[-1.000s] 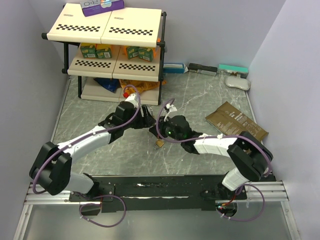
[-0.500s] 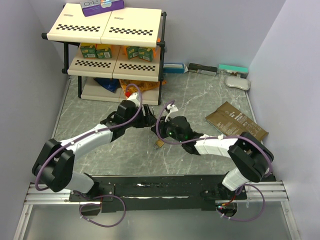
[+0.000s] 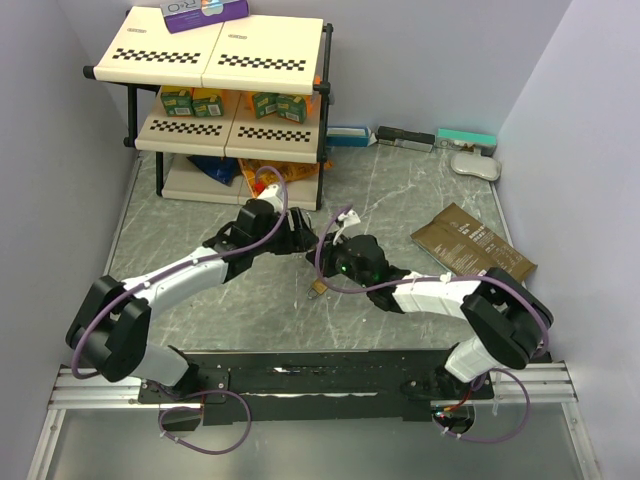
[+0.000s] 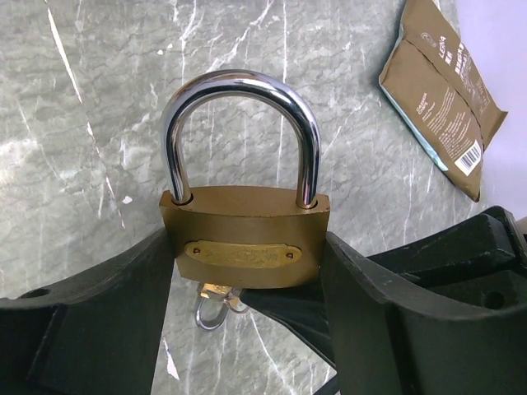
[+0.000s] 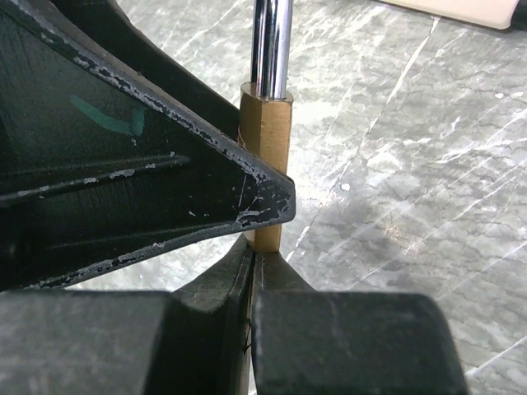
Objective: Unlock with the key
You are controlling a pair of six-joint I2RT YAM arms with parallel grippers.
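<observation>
- From above: a grey marbled table (image 3: 400,205) is boxed in by pale walls (image 3: 595,140). A checker-edged rack (image 3: 225,58) stands at the far left, with a purple box (image 3: 205,10) on top and green cartons (image 3: 235,102) on its middle shelf. Flat boxes (image 3: 405,137) line the far wall, and a brown pouch (image 3: 472,245) lies to the right.
- Mid-table the arms meet. The left gripper (image 3: 303,243) and right gripper (image 3: 325,268) are close together, and a small lock (image 3: 318,288) of brass lies on the table just below them.
- Left wrist: the left gripper (image 4: 247,257) is clamped on both sides of a big brass padlock (image 4: 245,247), held upright above the marble. Both legs of its steel shackle (image 4: 239,86) are seated in the body. The small lock (image 4: 216,292) lies on the table beneath it, and the pouch (image 4: 445,90) lies beyond on the right.
- Right wrist: the padlock (image 5: 266,164) shows edge-on, and a dark finger of the other arm blocks the left half of the view. The right gripper (image 5: 252,280) has its fingers pressed together directly under the padlock's bottom.
- The key cannot be made out — anything pinched there is hidden between the fingers.
</observation>
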